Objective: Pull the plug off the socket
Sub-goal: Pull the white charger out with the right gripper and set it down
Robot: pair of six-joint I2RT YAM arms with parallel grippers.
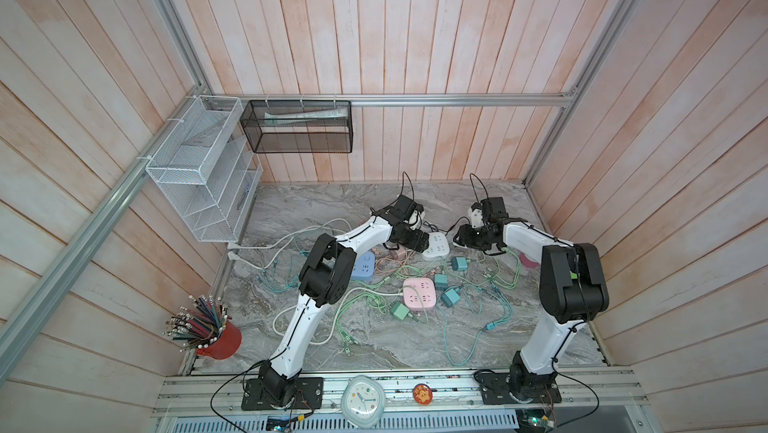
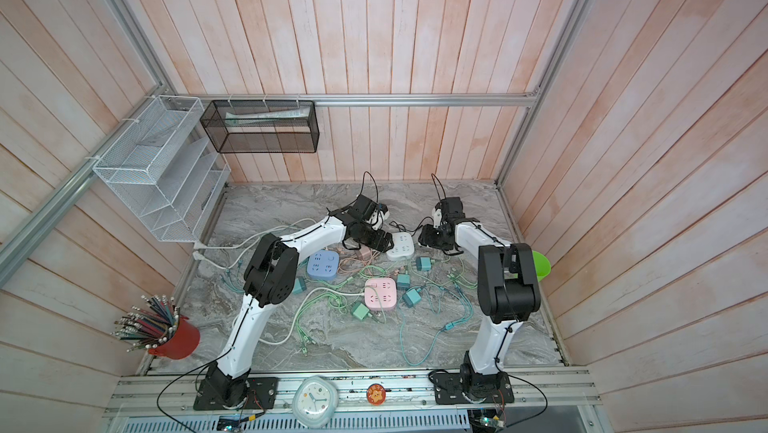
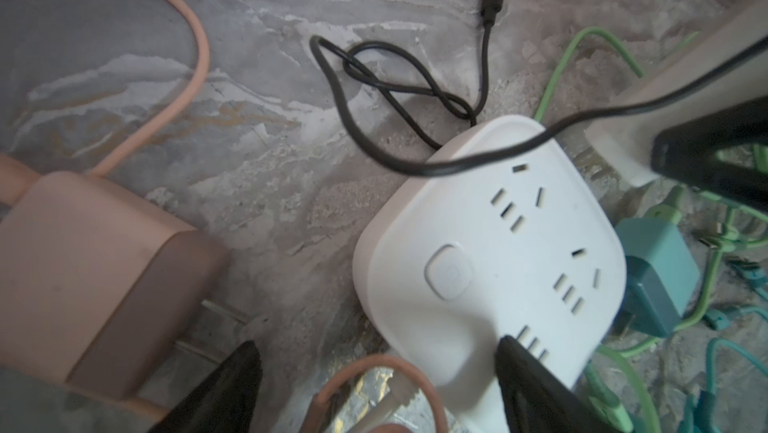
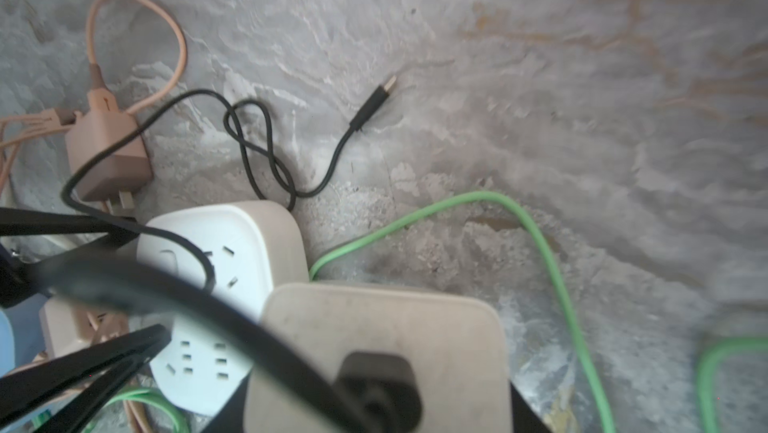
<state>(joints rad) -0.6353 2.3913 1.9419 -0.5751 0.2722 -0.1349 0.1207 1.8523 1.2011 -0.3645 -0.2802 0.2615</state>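
The white square socket lies on the marble table at the back centre; in both top views it sits between the two arms. My left gripper is open, with one finger resting on the socket's top face. My right gripper is shut on the plug, a whitish block with a black cable in it. The plug hangs beside the socket, and the socket holes that show are empty.
A pink charger lies beside the left gripper, a teal charger against the socket. Pink and blue sockets, more chargers and green cables litter the middle. A red pencil cup stands front left.
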